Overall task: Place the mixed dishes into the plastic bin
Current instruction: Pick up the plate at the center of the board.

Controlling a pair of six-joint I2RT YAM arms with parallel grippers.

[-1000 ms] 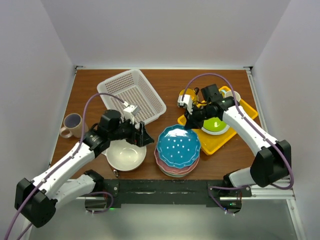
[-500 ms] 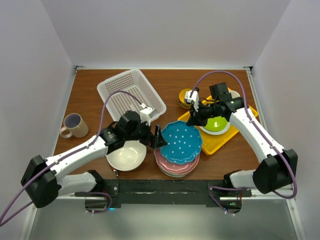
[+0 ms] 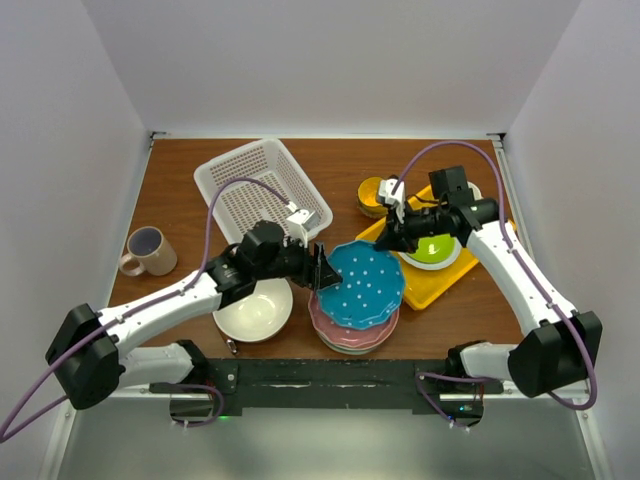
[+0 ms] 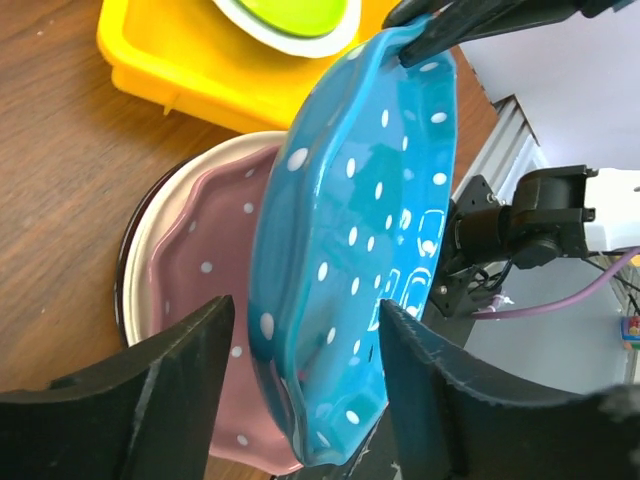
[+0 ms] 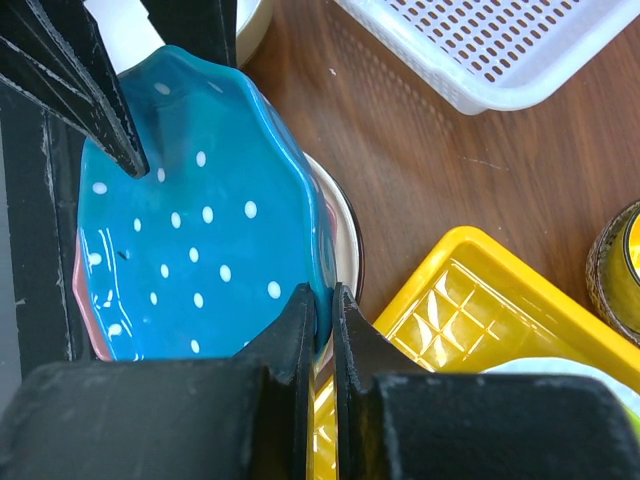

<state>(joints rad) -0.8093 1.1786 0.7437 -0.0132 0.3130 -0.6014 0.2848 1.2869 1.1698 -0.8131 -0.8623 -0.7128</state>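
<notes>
Tilted the blue plate (image 3: pixel 365 285) up off the pink plate (image 4: pixel 200 290), right end effector (image 3: pixel 386 243) clamped on its rim; moved the left end effector (image 3: pixel 322 272) in to straddle the opposite rim, half narrowed, not yet gripping; looked like a handover toward the bin (image 3: pixel 262 190), just behind.

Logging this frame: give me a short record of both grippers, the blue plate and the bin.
right gripper: shut on the tray-side rim of the blue dotted plate
left gripper: open, one finger on each side of the plate's opposite rim, not clamped
blue dotted plate: tilted, tray side lifted, above the pink plate
bin: behind the left arm, no dishes in it
outside the bin: cream bowl, mug
</notes>
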